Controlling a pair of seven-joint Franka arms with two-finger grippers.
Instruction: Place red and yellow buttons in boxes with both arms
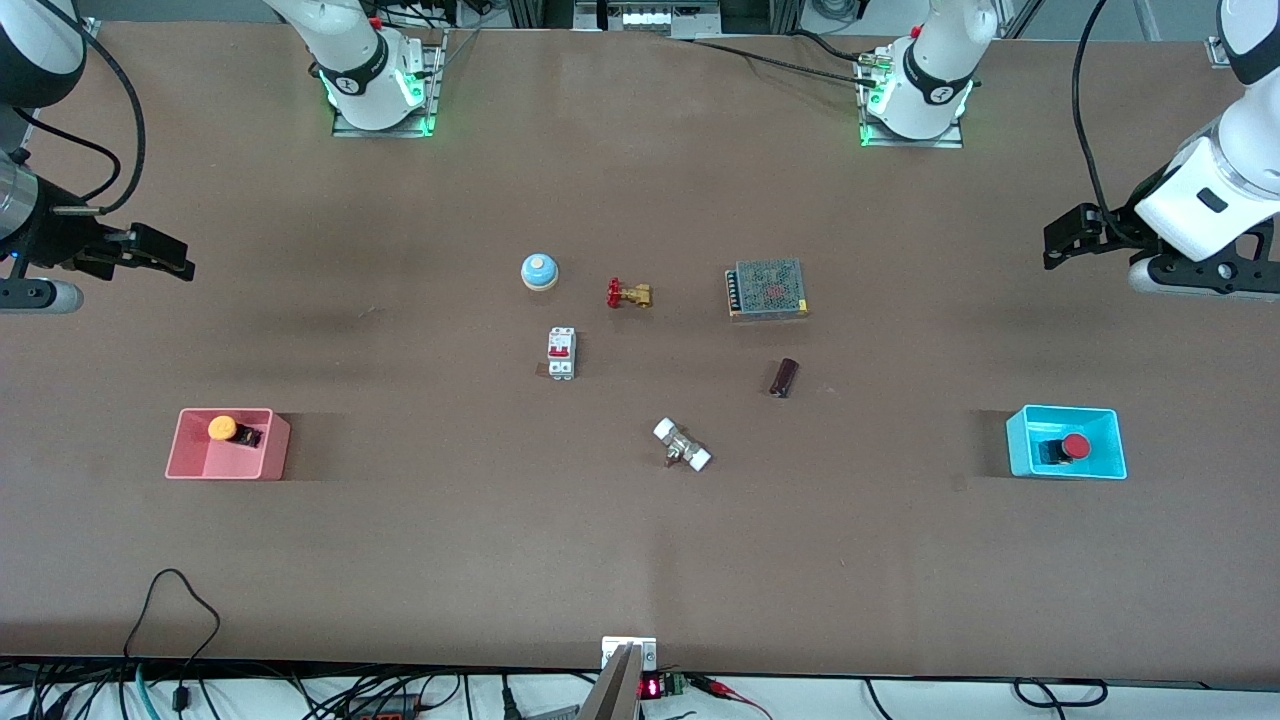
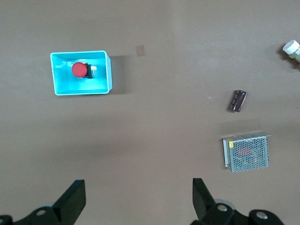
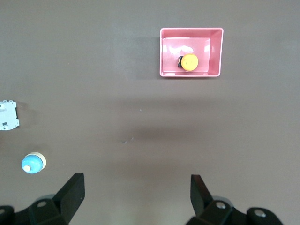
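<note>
The red button (image 1: 1074,446) lies in the cyan box (image 1: 1020,445) at the left arm's end of the table. The yellow button (image 1: 222,428) lies in the pink box (image 1: 200,458) at the right arm's end. My left gripper (image 1: 1062,243) hangs open and empty over bare table at its end, apart from the cyan box. My right gripper (image 1: 168,256) hangs open and empty over bare table at its end. The left wrist view shows the left gripper (image 2: 139,187), red button (image 2: 78,70) and cyan box (image 2: 105,70). The right wrist view shows the right gripper (image 3: 137,185), yellow button (image 3: 190,62) and pink box (image 3: 213,51).
In the middle of the table lie a blue dome bell (image 1: 539,271), a brass valve with red handle (image 1: 628,294), a white circuit breaker (image 1: 561,354), a mesh-covered power supply (image 1: 767,289), a dark cylinder (image 1: 785,378) and a white-capped fitting (image 1: 682,445).
</note>
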